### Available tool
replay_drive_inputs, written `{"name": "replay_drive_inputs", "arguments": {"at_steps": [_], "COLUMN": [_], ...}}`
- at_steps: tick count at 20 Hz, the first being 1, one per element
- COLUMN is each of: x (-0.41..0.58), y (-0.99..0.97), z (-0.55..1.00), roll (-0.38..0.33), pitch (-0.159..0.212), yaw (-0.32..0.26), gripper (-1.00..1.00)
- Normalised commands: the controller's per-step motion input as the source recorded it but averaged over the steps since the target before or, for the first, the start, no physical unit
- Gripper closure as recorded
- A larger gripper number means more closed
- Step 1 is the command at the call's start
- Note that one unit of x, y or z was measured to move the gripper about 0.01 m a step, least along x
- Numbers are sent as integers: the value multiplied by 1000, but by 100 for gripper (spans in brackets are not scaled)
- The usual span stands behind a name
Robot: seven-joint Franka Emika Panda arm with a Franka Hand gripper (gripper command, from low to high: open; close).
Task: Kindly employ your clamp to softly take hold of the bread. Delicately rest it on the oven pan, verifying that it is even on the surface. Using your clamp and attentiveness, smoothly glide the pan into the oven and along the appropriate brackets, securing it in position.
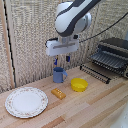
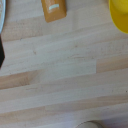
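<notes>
One bread: a small orange-brown block [image 1: 58, 93] lying flat on the wooden table [image 1: 95, 107], untouched, between the plate and the bowl; the wrist view catches it [image 2: 53, 9] at the frame's edge.
Clamp: hanging high above the table [image 1: 61, 61], over the mug and behind the bread, blue tips pointing down with a gap between them, nothing held.
Step in hand: reaching for the bread — by my read the task is at its very start.
How to do it well: bring the clamp forward until it sits square over the block, turn the fingers to straddle its narrow sides, come straight down, close gently so the block does not skid on the smooth wood.
Pan: the dark wire tray [image 1: 96, 72] sticks out in front of the oven [image 1: 112, 56] at the exterior view's right, well apart from the bread.
In the way: the blue mug [image 1: 59, 75] stands right under the clamp, so descending here would hit it.
Also near: the yellow bowl [image 1: 78, 84] just beside the bread toward the oven, sitting on the likely carry path; lift clear of it.
Plate: white, patterned [image 1: 26, 101], on the bread's other side, no obstacle.
</notes>
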Motion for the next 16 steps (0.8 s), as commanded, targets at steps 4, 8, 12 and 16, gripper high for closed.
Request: {"name": "replay_drive_inputs", "arguments": {"at_steps": [4,8,12,16], "x": [-4,11,-37,-80], "y": [49,106,223,102], "z": [-551,-546,-414,-361], "roll": [-9,-13,-18,-18], "pitch": [20,1,37,16], "yaw": [147,185,151,94], "gripper": [-100,-100,-100,-100]}}
